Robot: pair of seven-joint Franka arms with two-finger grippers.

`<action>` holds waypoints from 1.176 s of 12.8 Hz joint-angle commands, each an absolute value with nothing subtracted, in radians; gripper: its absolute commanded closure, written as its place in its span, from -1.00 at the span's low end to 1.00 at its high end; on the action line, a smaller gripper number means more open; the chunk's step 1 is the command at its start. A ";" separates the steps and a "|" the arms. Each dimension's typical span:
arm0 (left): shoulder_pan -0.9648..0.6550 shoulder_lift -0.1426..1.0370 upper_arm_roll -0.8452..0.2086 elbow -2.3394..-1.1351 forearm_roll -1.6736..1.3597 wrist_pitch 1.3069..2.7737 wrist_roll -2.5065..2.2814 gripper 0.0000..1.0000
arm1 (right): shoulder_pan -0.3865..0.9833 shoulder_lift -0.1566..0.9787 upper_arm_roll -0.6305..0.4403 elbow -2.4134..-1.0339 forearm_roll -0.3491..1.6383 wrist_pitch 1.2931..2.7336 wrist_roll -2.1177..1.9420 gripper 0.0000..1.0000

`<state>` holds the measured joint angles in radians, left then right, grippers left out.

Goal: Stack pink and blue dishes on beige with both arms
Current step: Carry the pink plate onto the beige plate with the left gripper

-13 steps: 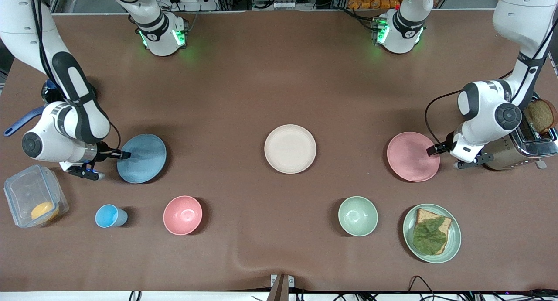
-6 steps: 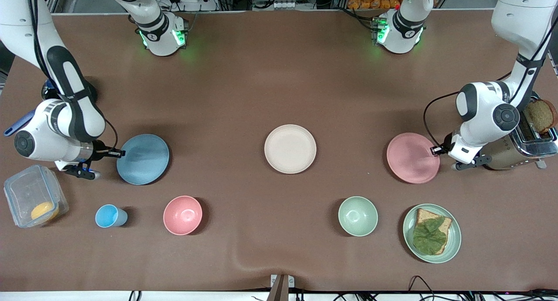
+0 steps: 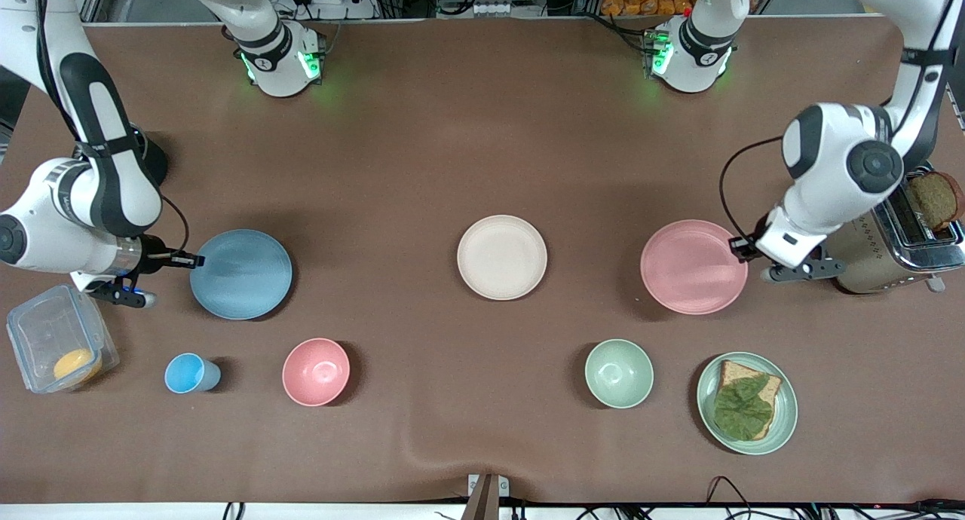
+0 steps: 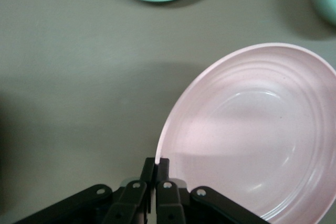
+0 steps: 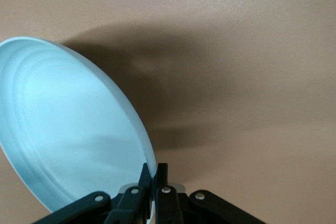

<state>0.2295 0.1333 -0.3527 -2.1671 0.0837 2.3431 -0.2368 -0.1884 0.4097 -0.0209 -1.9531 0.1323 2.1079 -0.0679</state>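
Observation:
The pale pink plate (image 3: pixel 693 266) hangs lifted off the table toward the left arm's end, with my left gripper (image 3: pixel 736 245) shut on its rim (image 4: pixel 160 153). My right gripper (image 3: pixel 194 261) is shut on the rim of the light blue plate (image 3: pixel 241 273), which is raised above the cloth at the right arm's end; in the right wrist view that blue plate (image 5: pixel 63 129) tilts over its own shadow. The beige plate (image 3: pixel 502 257) lies flat in the middle of the table between them, with nothing on it.
A pink bowl (image 3: pixel 316 371), a small blue cup (image 3: pixel 190 373) and a clear box (image 3: pixel 59 347) stand nearer the front camera at the right arm's end. A green bowl (image 3: pixel 619 373) and a green plate with bread (image 3: pixel 746 402) stand near the pink plate. A toaster (image 3: pixel 901 249) is beside the left gripper.
Both plates have come up off the table. The pink plate rose and shifted toward the beige plate with the left gripper. The right arm drew back slightly while lifting the blue plate.

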 commanded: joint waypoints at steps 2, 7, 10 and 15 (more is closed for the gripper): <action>0.229 0.107 -0.546 -2.149 0.037 2.310 -0.424 1.00 | -0.202 0.348 -0.015 -1.956 0.144 2.022 -0.098 1.00; 0.172 0.225 -0.710 -2.114 0.037 2.322 -0.621 1.00 | -0.204 0.334 -0.018 -1.933 0.273 1.960 -0.097 1.00; 0.077 0.340 -0.707 -2.060 0.052 2.359 -0.744 1.00 | -0.193 0.344 -0.017 -1.901 0.345 1.898 -0.100 1.00; 0.020 0.512 -0.698 -1.953 0.121 2.365 -0.807 1.00 | -0.074 0.350 -0.017 -1.862 0.418 1.911 -0.144 1.00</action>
<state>0.0338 0.4331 -0.7029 -2.0163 0.0658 2.3687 -0.7641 -0.1357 0.3494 -0.0096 -1.8812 0.3593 1.9055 -0.1321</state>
